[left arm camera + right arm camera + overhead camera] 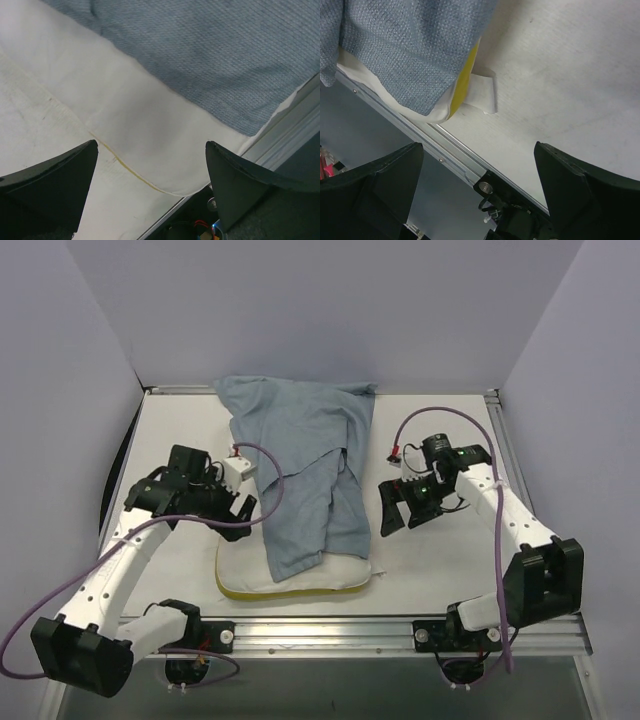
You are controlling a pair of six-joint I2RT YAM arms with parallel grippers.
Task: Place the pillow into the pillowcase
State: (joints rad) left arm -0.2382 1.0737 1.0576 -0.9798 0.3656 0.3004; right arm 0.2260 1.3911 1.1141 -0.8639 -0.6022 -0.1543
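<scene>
Jaws of left gripper and right gripper are spread wide, empty, beside the pillow, which is merely draped by the pillowcase, not yet inserted.

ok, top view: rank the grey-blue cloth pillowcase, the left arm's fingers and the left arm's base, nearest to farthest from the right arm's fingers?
1. Grey-blue cloth pillowcase, just left of the right arm's fingers.
2. Left arm's fingers, across the cloth, on its left side.
3. Left arm's base, at the near-left corner.
</scene>
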